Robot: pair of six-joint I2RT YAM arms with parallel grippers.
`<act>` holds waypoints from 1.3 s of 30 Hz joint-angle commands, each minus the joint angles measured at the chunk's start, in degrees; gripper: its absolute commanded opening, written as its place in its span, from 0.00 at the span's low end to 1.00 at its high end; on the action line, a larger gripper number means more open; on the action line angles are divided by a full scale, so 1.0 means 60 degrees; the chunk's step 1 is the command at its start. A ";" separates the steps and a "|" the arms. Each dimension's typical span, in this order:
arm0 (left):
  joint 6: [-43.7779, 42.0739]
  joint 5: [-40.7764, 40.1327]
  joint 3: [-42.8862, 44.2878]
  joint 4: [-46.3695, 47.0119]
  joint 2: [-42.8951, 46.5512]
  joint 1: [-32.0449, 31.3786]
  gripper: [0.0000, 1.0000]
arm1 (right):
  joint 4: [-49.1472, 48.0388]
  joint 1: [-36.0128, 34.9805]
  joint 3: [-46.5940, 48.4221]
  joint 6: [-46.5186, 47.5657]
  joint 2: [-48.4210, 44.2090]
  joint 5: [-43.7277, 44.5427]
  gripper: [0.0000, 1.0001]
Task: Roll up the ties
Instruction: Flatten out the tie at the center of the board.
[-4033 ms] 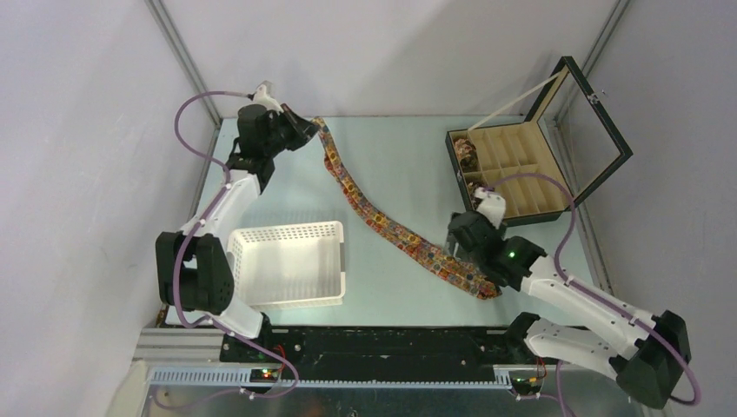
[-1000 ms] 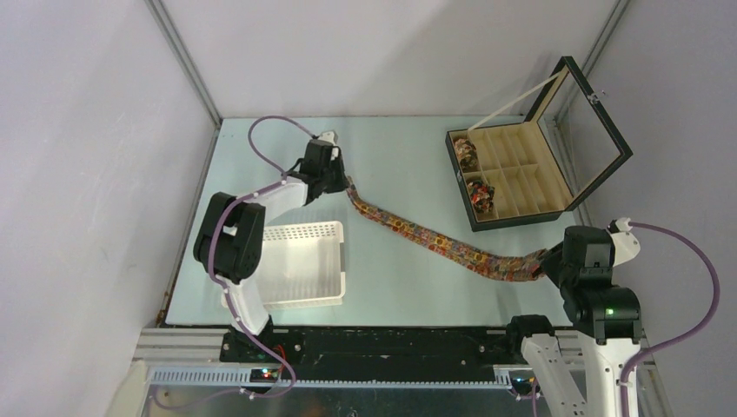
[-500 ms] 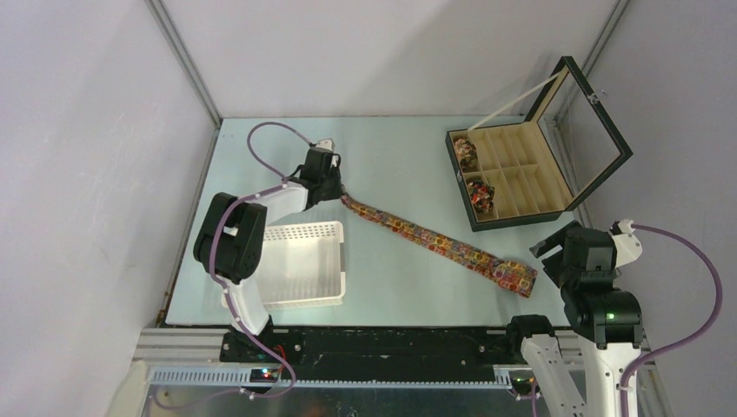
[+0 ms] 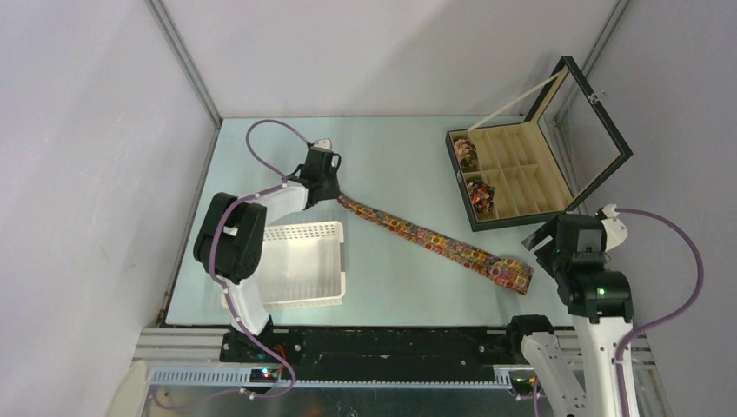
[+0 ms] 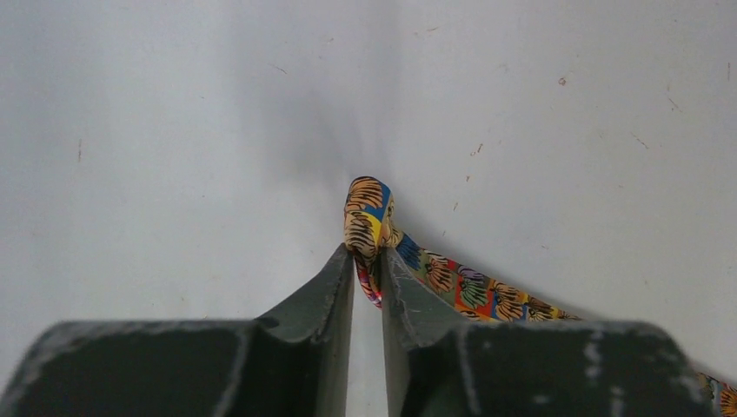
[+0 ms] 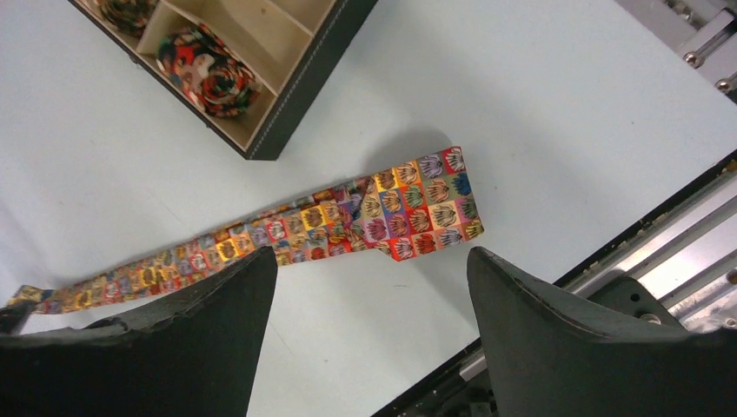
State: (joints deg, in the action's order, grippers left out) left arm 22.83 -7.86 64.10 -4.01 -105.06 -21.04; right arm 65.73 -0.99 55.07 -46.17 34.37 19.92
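One long tie (image 4: 434, 243) with a busy red, orange and yellow pattern lies flat across the table, running diagonally. My left gripper (image 4: 335, 193) is at its narrow far-left end. In the left wrist view the jaws (image 5: 368, 252) stand only a sliver apart, and the folded tie end (image 5: 365, 208) is pinched between their tips. My right gripper (image 4: 539, 252) hangs open above the table beside the wide end (image 6: 382, 208), touching nothing; its fingers (image 6: 372, 254) are spread wide. Two rolled ties (image 4: 466, 153) (image 4: 481, 193) sit in the box's left compartments.
The black compartmented box (image 4: 513, 219) stands open at the back right, its glass lid (image 4: 591, 113) raised. A white perforated basket (image 4: 287, 231) sits at the front left, just below the left arm. The table's black front rail (image 6: 608, 261) runs close to the tie's wide end.
My right gripper has let go of the tie's wide end, opened wide and drawn back; that end now lies flat. The left gripper's jaws have eased slightly apart.
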 commanded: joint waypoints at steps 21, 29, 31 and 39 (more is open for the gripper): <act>-0.0156 -0.1110 0.0432 -0.0487 0.1061 -0.0014 0.57 | -0.1757 -0.0894 -0.1383 0.0141 0.1970 -0.1012 0.80; -0.0038 -0.1540 0.0390 -0.0876 0.2277 -0.0042 0.62 | -0.2730 -0.2096 -0.1835 -0.0226 0.2927 -0.0885 0.74; 0.0079 -0.1058 0.0358 -0.0709 0.2480 -0.0219 0.51 | -0.3041 -0.2247 -0.1952 -0.0236 0.3189 -0.0941 0.70; 0.0597 -0.0172 0.1105 0.0016 0.1311 -0.1781 0.09 | -0.3754 -0.2371 -0.2135 -0.0365 0.4236 -0.1288 0.58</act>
State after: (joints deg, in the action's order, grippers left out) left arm 24.53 -12.29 66.57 -6.94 -93.03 -26.96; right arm 47.33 -14.79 42.24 -47.20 57.82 13.06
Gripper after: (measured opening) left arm 0.166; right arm 0.591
